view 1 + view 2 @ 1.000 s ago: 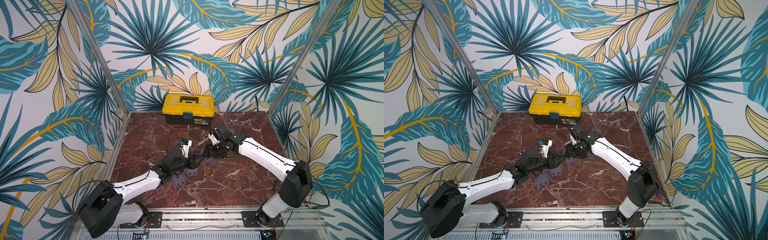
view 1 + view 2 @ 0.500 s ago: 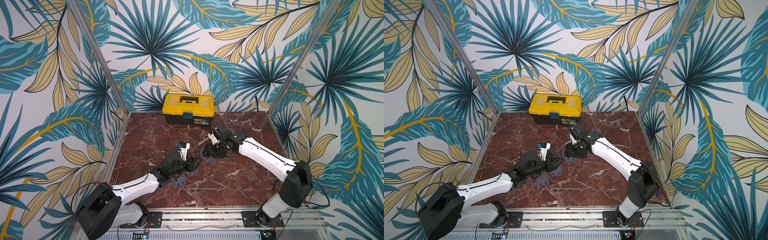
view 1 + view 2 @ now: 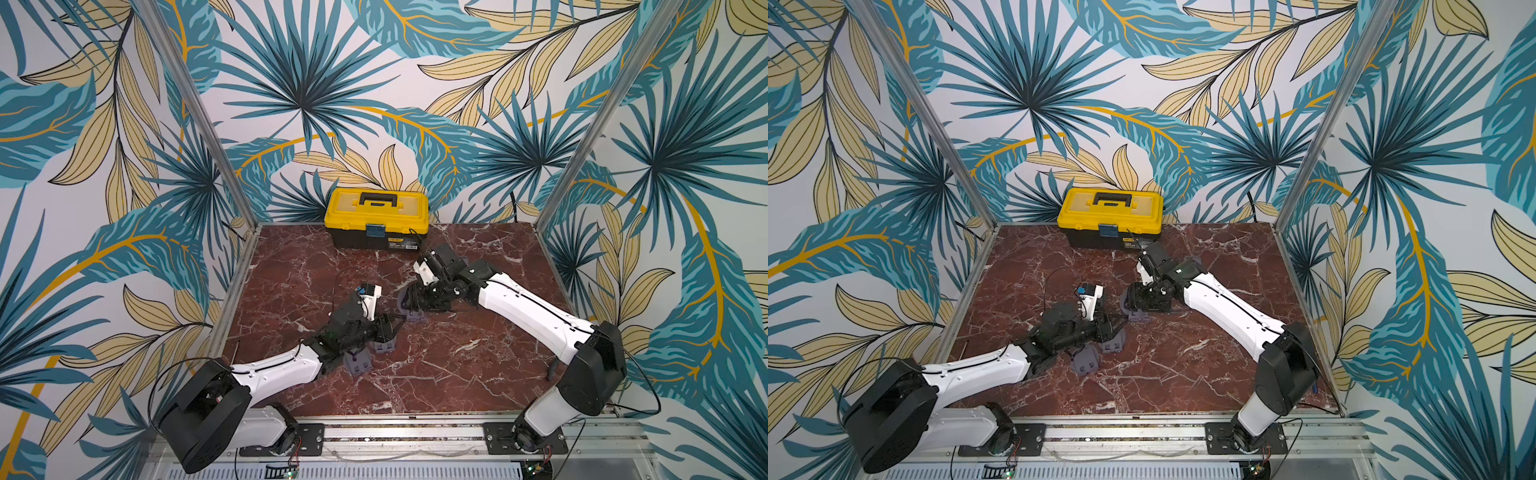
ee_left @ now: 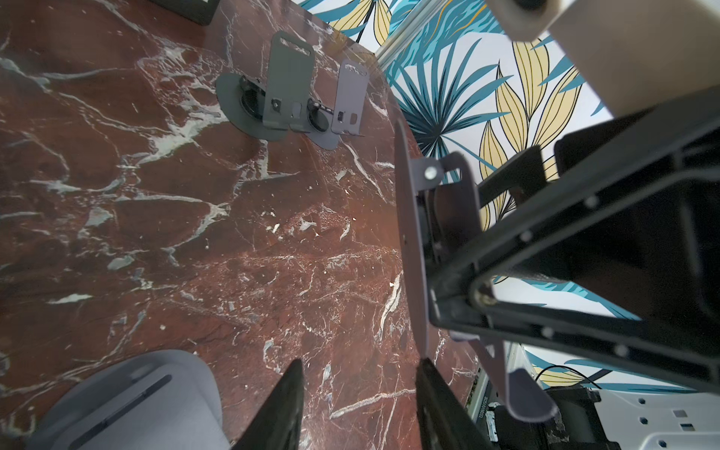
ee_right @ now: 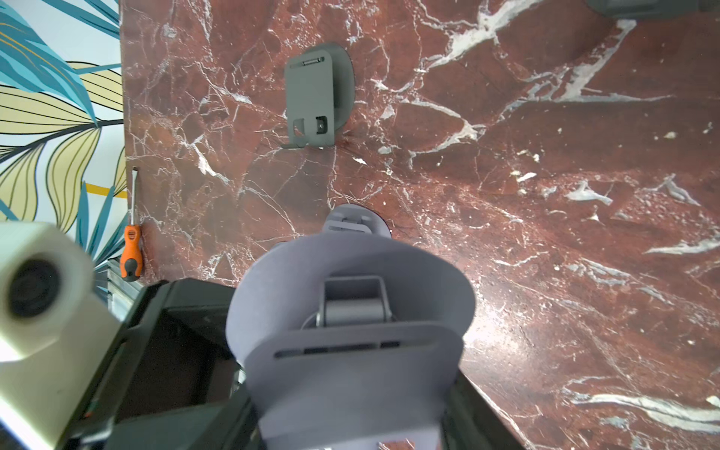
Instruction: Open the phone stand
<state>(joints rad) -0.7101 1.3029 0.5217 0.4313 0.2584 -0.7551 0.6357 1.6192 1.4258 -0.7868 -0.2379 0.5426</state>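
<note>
The right hand (image 3: 415, 301) is closed on the stand (image 5: 350, 296) and holds it low over the middle of the desk (image 3: 457, 374). In the right wrist view the stand's round base and its plate are spread at an angle. The left hand (image 4: 358, 366) faces it from the front-left, its fingers parted with only bare desk between them. One finger (image 4: 436, 397) lies just beside the lower end of the stand's plate; I cannot tell whether it touches.

Other stands crowd the spot. A second stand (image 3: 382, 344) sits right under the left wrist, and a third stand (image 3: 360, 362) is just beside it, nearer the front. From the right wrist the held stand hides most of the second stand (image 5: 352, 218). A pair of stands (image 4: 272, 97) sit opened, close side by side, further across the desk, and the right arm largely hides them in both top views.

A shut yellow toolbox (image 3: 376, 216) rests at the back edge, well apart. A screwdriver (image 5: 130, 249) lies along the left edge.
</note>
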